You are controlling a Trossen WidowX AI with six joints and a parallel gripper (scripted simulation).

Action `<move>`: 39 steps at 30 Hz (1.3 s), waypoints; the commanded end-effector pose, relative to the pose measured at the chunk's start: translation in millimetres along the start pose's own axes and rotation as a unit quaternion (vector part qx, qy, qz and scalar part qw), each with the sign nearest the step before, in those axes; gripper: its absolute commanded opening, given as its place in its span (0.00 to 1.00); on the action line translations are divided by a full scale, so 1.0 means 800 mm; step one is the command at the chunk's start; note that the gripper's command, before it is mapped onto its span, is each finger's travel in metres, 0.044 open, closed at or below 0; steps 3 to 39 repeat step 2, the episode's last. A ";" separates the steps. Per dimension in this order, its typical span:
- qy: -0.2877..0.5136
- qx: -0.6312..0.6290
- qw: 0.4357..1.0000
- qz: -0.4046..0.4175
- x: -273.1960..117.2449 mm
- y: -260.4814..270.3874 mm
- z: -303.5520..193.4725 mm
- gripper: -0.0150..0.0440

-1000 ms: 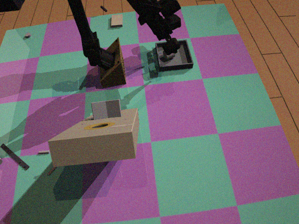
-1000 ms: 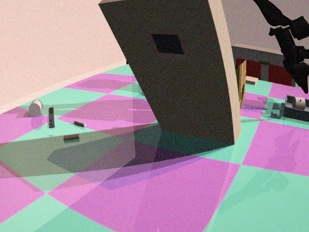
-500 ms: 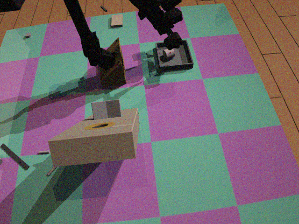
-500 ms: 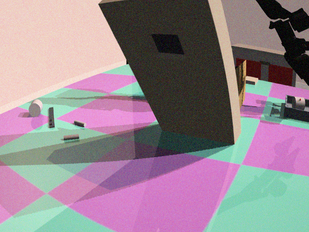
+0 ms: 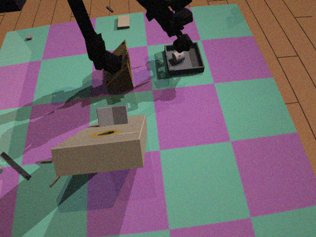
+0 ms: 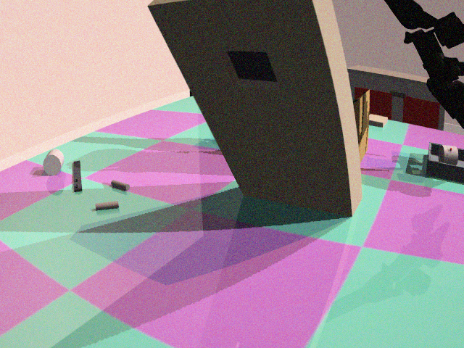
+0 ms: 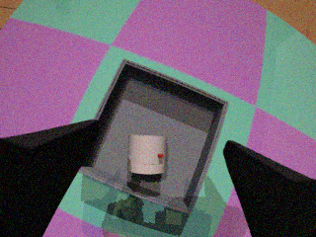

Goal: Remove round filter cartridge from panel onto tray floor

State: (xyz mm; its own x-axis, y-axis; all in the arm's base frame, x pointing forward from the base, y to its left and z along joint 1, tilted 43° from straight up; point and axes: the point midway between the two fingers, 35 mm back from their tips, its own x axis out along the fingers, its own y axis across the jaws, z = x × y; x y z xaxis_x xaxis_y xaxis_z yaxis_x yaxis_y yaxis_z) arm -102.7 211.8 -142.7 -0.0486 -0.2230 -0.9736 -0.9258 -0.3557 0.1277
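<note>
The white round cartridge (image 5: 178, 55) (image 6: 449, 154) (image 7: 147, 152) has a small red mark on its side. It is within the outline of the dark grey tray (image 5: 187, 72) (image 6: 446, 171) (image 7: 175, 81), with a dark shadow beside it. Whether it rests on the tray floor is hard to tell. Its slotted face is not clearly seen. My gripper (image 5: 181, 47) (image 7: 164, 137) is wide open above the tray, its fingers on either side of the cartridge with a gap at each. The beige service panel (image 5: 97, 158) (image 6: 292, 130) has a yellow-ringed dark hole with no cartridge visible in it.
A second dark arm (image 5: 95, 48) reaches to a wooden wedge (image 5: 119, 79) left of the tray. A pale block (image 5: 123, 21) lies behind. A grey plate (image 5: 112, 116) stands at the panel's back. A dark bar (image 5: 16, 165) (image 6: 76, 175) is left of the panel.
</note>
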 end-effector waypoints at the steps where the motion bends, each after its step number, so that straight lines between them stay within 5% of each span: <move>1: -0.001 0.000 1.000 0.000 0.000 0.000 0.000 1.00; 39: -0.001 0.000 1.000 0.000 0.000 0.000 0.000 1.00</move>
